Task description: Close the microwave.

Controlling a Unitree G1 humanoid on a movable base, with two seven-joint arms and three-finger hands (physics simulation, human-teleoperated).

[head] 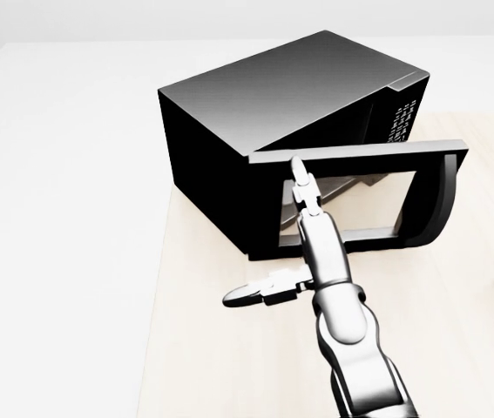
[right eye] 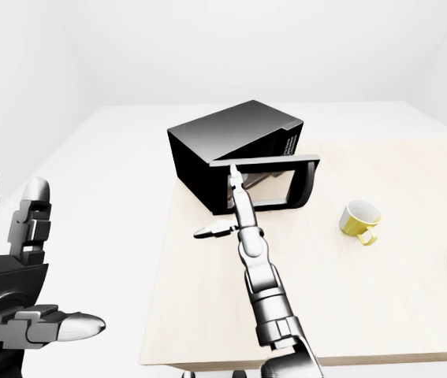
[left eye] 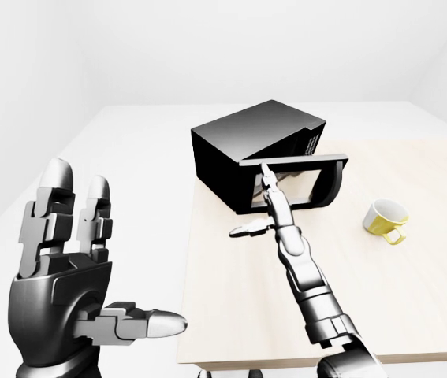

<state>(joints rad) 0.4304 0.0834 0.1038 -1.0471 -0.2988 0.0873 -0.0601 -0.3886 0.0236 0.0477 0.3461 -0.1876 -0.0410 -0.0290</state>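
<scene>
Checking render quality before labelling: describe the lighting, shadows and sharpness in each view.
Head view: flat, even light, sharp throughout; the microwave top shows a soft grey sheen, and its open door window is see-through without glare. Left-eye view: the left robot hand is near yet crisp; the yellow cup casts only a faint shadow. Right-eye view: equally sharp, pale table, white background.

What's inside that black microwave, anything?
Through the door's window, the microwave shows only a pale floor and dark walls. Nothing is visible inside, but the door frame and the right hand cover part of it.
</scene>
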